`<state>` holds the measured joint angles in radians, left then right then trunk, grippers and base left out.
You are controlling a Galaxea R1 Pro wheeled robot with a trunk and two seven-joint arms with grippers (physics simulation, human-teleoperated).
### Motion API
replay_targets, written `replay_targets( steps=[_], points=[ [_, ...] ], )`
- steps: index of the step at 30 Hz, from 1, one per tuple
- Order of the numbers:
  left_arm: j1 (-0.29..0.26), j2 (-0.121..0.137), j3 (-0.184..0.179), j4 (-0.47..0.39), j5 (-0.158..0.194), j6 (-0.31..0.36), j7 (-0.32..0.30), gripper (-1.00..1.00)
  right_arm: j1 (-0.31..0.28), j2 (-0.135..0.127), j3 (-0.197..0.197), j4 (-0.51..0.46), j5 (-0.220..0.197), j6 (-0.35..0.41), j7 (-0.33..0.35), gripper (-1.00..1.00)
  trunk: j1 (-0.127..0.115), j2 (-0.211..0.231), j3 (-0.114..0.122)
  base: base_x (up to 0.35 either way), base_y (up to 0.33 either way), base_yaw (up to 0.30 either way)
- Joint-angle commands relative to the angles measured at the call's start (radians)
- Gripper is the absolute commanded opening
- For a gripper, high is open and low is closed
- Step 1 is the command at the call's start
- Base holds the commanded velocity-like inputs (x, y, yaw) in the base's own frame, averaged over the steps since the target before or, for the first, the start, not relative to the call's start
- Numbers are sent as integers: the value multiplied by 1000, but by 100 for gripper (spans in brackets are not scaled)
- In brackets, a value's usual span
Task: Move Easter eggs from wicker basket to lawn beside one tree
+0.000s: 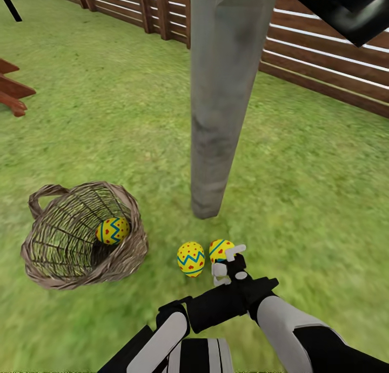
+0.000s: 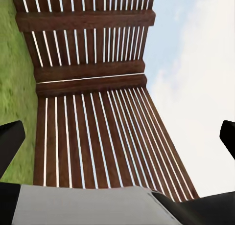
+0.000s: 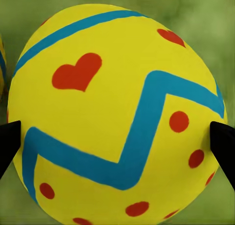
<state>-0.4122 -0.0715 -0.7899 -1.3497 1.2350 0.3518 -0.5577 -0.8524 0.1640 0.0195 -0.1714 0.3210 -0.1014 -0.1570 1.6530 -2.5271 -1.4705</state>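
Note:
The wicker basket (image 1: 54, 275) lies tipped on the lawn (image 1: 313, 200) at the left, with one yellow Easter egg (image 1: 112, 230) inside it. A second egg (image 1: 190, 258) rests on the grass just in front of the tree's pale grey trunk (image 1: 221, 119). Beside it is a third egg (image 1: 219, 247), held low at the grass by my right gripper (image 1: 227, 259). The right wrist view shows this egg (image 3: 117, 117) up close, with a fingertip (image 3: 9, 146) touching each side. My left gripper (image 2: 120, 139) is open and points at the fence and sky.
A brown slat fence (image 1: 324, 65) runs behind the tree. A wooden play structure (image 1: 13, 92) sits at the far left. A glossy black object is at the top right. Open grass stretches to the right of the trunk.

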Motion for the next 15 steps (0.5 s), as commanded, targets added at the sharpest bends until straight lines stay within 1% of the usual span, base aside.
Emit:
replay_targets(
  steps=[1, 4, 10, 15],
  points=[
    [0, 0, 0, 1, 11, 9, -1, 100, -1, 0, 2, 1, 4, -6, -6, -100, 0, 0, -5, 0, 0, 0],
    [0, 0, 0, 1, 11, 9, -1, 100, -1, 0, 3, 2, 5, -55, -5, -100, 2, -1, -16, 0, 0, 0],
    [0, 0, 0, 1, 11, 9, -1, 100, -1, 1, 4, 1, 6, -66, -4, -100, 4, -3, -39, 0, 0, 0],
    [0, 1, 0, 3, 12, 9, -1, 100, 0, 0, 3, 1, 6, -67, -4, -100, 4, -3, -39, 0, 0, 0]
  ],
)
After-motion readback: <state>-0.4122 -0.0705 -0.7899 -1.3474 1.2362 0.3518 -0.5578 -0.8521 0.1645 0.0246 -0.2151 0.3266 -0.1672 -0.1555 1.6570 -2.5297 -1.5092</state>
